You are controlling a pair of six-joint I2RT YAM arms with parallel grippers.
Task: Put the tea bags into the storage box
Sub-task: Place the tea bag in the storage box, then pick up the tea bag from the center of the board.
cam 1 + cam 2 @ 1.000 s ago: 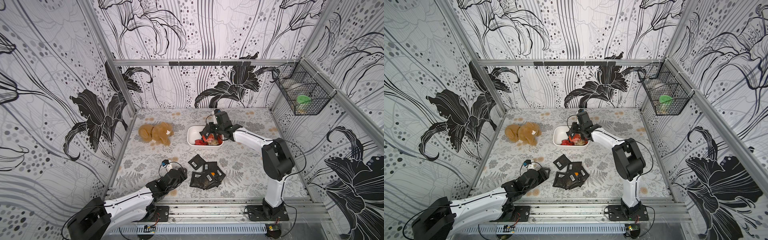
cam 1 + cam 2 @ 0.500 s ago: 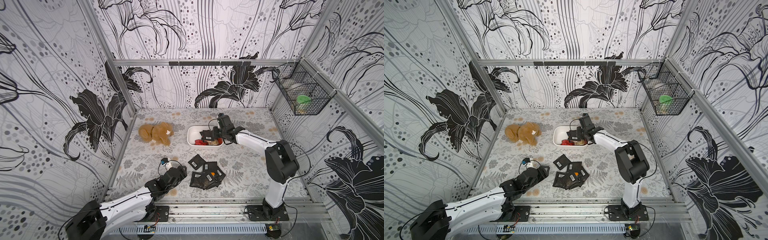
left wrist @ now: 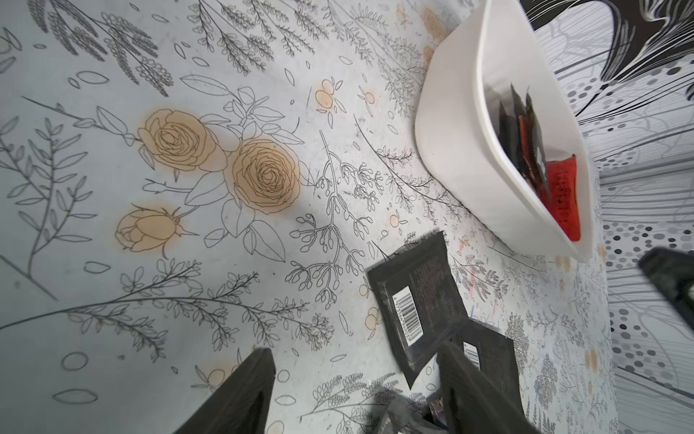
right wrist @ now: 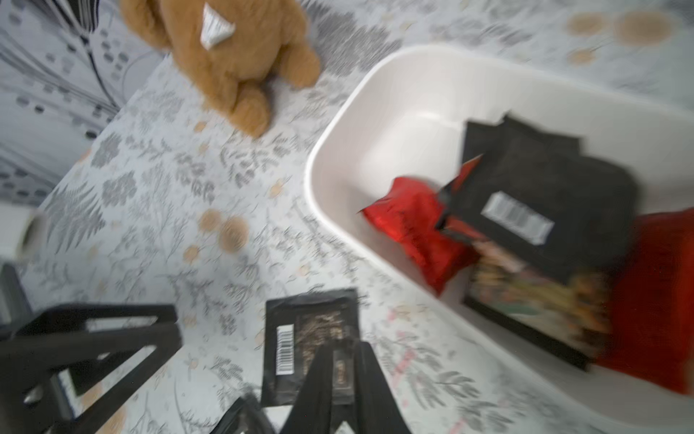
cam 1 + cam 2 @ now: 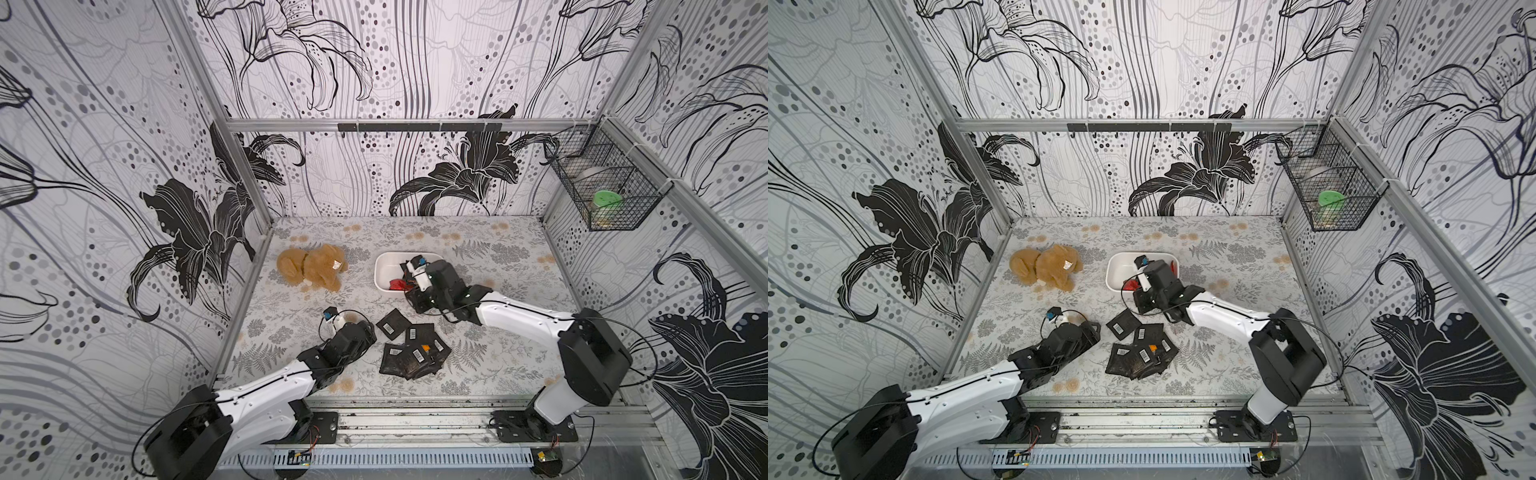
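The white storage box (image 5: 384,270) (image 5: 1115,270) stands mid-table, with red (image 4: 413,218) and black (image 4: 544,195) tea bags inside. More black tea bags lie in a loose pile (image 5: 415,349) (image 5: 1142,349) near the front. A single sachet (image 5: 392,324) (image 3: 417,304) lies between pile and box. My right gripper (image 5: 417,306) (image 4: 343,349) hovers just in front of the box over that sachet, jaws slightly open with nothing visibly held. My left gripper (image 5: 370,331) (image 3: 355,372) is open at the pile's left edge, one finger over the bags.
A brown plush toy (image 5: 311,268) (image 4: 233,49) lies left of the box. A black wire basket (image 5: 602,191) hangs on the right wall. Patterned walls close in the table on three sides, and a metal rail runs along the front.
My right gripper has left the box's inside and come forward and down toward the lone sachet, empty. My left gripper has crept slightly toward the pile and opened a little more.
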